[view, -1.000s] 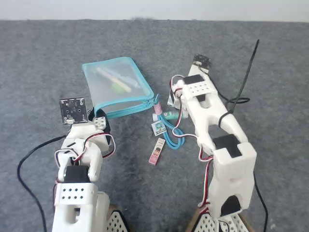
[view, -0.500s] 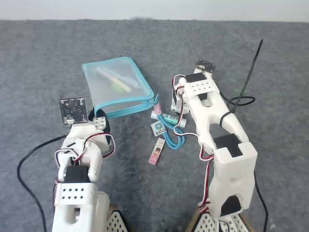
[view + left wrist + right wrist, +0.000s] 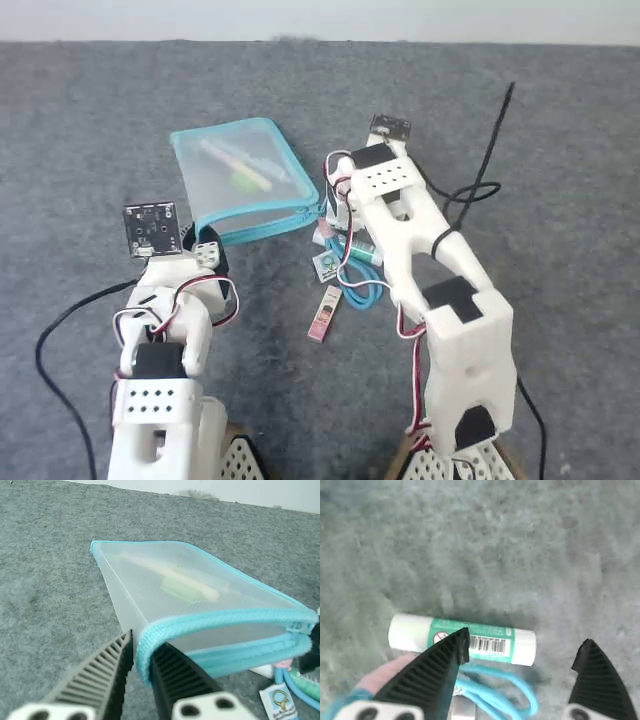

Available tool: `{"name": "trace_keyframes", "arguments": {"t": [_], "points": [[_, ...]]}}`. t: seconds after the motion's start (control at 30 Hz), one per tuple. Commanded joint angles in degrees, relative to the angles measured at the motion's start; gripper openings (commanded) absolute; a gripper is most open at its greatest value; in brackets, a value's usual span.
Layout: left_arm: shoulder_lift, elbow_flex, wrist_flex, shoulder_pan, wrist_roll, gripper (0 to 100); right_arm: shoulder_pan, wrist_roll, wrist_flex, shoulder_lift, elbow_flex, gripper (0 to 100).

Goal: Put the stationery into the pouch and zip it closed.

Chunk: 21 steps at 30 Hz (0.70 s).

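The left gripper (image 3: 143,642) was clamped on the near left corner of the pouch (image 3: 245,180), which lay on the grey carpet (image 3: 90,110) with some pens inside. The right gripper (image 3: 525,640) hung with jaws wide apart over the glue stick (image 3: 462,639), which lay just right of the pouch, touching a blue cord (image 3: 358,288).

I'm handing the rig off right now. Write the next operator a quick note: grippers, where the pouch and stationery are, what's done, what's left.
Left gripper shut on the pouch corner by the zip.
Right gripper open, over the glue stick.
Done: a few pens inside the pouch.
Left: glue stick, blue cord and pink bar lie on the mat; then zip.
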<state>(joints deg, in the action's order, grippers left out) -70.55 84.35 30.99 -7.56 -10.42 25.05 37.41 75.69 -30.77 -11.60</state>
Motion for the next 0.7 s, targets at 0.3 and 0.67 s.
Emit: {"name": "trace_keyframes", "arguments": {"t": [0.3, 0.67], "points": [[-0.2, -1.2, -2.1, 0.5, 0.4, 1, -5.1, 0.6, 1.5, -4.7, -5.5, 11.0], [-0.2, -1.3, -2.0, 0.5, 0.4, 1, -12.2, -4.7, 11.8, 0.2, -6.2, 10.8]]}}
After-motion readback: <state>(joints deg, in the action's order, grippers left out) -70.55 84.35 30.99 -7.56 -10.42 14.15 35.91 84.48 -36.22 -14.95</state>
